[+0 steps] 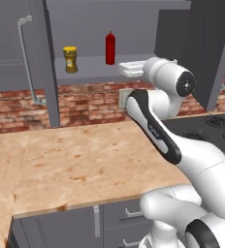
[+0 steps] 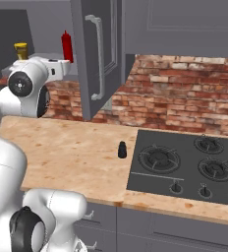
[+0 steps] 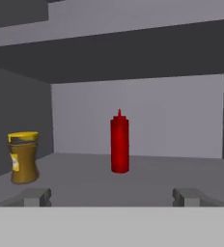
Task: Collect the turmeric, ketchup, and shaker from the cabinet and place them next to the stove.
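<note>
On the grey shelf of the open cabinet (image 1: 92, 69) stand the turmeric (image 1: 70, 59), a yellow-lidded jar, and to its right the red ketchup (image 1: 110, 48) bottle. My gripper (image 1: 125, 69) hovers at shelf height just right of the ketchup, open and holding nothing. In the hand view the ketchup (image 3: 119, 142) stands straight ahead, farther back on the shelf, with the turmeric (image 3: 23, 157) to the left, and my fingertips (image 3: 36, 197) are spread wide at the shelf's front. The black shaker (image 2: 122, 150) stands upright on the counter, just left of the stove (image 2: 185, 165).
A cabinet door (image 2: 94, 59) with a long curved handle hangs open to the right of my hand, another door (image 1: 39, 58) to the left. A wooden counter (image 1: 75, 164) lies below, backed by a brick wall (image 2: 185, 93). Grey drawers (image 1: 119, 218) sit under the counter.
</note>
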Robot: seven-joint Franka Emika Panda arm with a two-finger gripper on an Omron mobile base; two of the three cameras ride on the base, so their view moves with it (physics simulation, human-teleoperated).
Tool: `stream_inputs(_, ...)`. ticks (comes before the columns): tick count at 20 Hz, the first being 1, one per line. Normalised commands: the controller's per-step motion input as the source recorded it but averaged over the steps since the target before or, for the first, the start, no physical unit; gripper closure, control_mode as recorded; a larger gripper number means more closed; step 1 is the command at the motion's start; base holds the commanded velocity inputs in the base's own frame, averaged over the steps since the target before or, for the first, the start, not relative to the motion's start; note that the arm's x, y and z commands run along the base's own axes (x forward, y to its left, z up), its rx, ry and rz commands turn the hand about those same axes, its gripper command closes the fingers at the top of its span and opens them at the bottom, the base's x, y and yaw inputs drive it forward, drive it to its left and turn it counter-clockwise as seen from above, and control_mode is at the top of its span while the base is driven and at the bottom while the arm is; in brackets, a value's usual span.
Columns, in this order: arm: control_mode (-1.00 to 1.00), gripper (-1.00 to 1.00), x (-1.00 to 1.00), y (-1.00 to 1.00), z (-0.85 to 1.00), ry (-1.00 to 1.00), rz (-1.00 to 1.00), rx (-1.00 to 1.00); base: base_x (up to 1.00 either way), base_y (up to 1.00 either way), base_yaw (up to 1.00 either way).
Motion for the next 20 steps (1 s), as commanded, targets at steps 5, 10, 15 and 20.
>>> stream_inputs(5, -1.0, -1.0, 0.25, 0.0, 0.01, 0.0, 0.0, 0.0, 0.0, 0.0, 0.0)
stream_inputs(10, -1.0, -1.0, 0.23, 0.0, 0.12, 0.0, 0.0, 0.0, 0.0, 0.0, 0.0)
stream_inputs(15, -1.0, -1.0, 0.3, 0.0, 0.14, 0.0, 0.0, 0.0, 0.0, 0.0, 0.0)
stream_inputs(20, -1.0, -1.0, 0.37, 0.0, 0.01, 0.03, 0.0, 0.0, 0.0, 0.0, 0.0)
